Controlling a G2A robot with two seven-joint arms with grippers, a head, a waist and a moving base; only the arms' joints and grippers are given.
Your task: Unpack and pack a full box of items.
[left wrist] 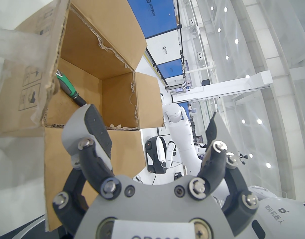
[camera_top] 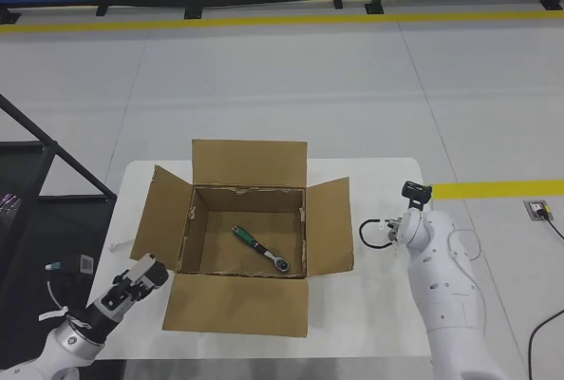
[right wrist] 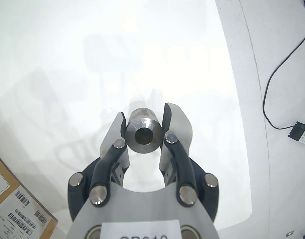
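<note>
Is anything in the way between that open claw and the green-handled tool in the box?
Yes. The left gripper sits outside the box, so its side wall and splayed flap stand between it and the wrench. From above, the box is open.

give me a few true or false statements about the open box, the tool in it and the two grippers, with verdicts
1. The brown cardboard box stands open on the white table. True.
2. The green-handled ratchet wrench lies on the table outside the box. False: it lies on the box's floor.
3. The right gripper is shut on a steel cylindrical socket. True.
4. The left gripper grips the wrench. False: it is open and empty, outside the box.
</note>
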